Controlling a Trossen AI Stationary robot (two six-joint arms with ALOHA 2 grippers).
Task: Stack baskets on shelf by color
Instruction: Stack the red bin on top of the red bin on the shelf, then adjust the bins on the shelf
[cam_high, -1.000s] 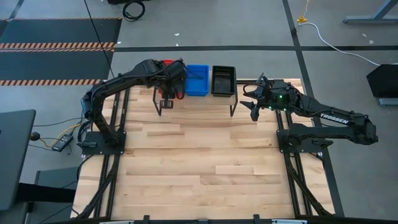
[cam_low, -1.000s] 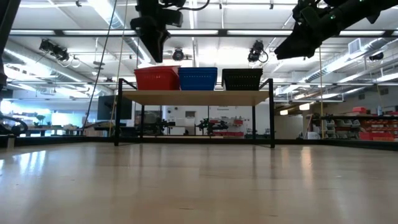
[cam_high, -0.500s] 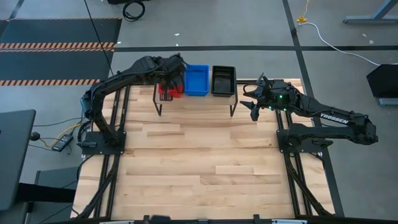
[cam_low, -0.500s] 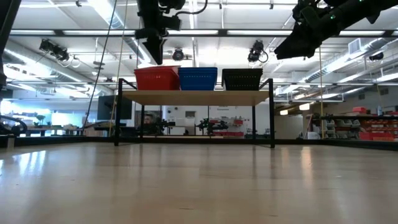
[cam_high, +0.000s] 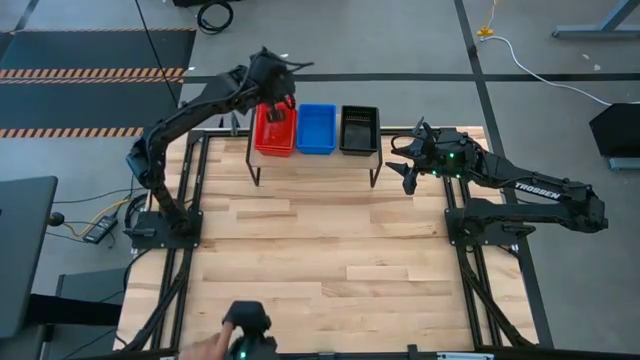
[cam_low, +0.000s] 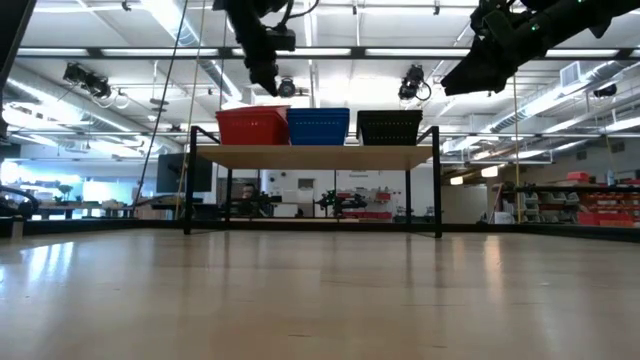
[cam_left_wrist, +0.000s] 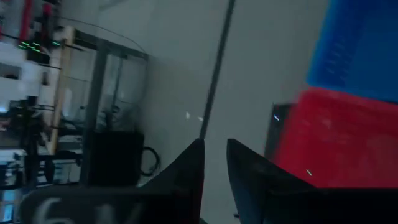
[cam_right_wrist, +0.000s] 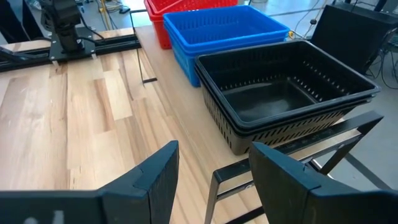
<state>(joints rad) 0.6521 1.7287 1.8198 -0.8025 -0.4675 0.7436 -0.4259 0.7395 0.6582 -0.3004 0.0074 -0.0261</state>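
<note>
L gripper (cam_high: 281, 92) above red baskets (cam_high: 273, 134) – nearly closed, empty; R gripper (cam_high: 403, 166) open, empty.

We find the shelf (cam_high: 314, 157) at the far middle of the table (cam_high: 320, 260), with three stacks of baskets on it in a row: one stack (cam_high: 275, 132) at the left, one (cam_high: 318, 129) in the middle, one (cam_high: 359, 128) at the right, each close to the next. Our left gripper (cam_high: 275, 98) hangs above the far end of the left stack. Our right gripper (cam_high: 405, 163) hovers just right of the shelf. At the table's near edge, a person's hand (cam_high: 212, 346) rests beside a small device (cam_high: 250, 322).
</note>
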